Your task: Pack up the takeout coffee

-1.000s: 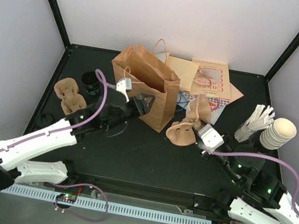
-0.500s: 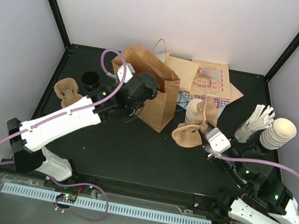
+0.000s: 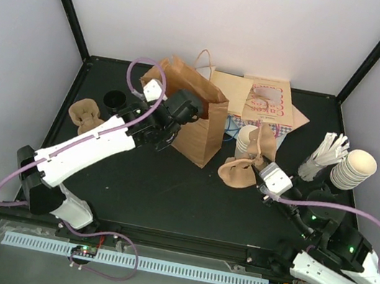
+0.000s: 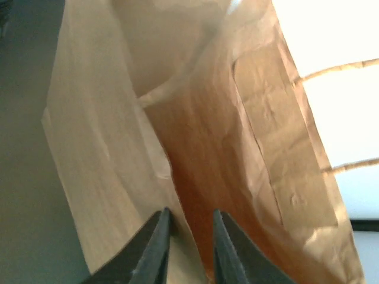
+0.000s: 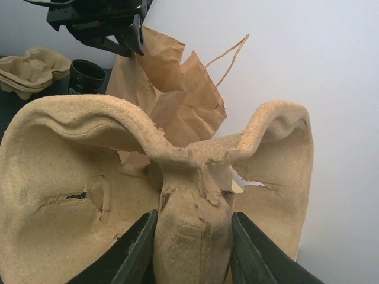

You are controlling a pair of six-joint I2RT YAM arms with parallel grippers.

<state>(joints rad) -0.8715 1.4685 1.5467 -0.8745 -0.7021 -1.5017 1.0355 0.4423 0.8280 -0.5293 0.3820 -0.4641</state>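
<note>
A brown paper bag stands open mid-desk, with the left gripper at its left rim. Further right, the right gripper holds a cardboard cup carrier. A stack of cream cups stands just beyond it. Stacked cups sit at the right edge.

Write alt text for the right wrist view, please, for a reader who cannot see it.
The right gripper clamps the middle post of a moulded pulp cup carrier, which fills most of the view. Behind it stands a brown paper bag, with the left gripper at its top edge.
</note>
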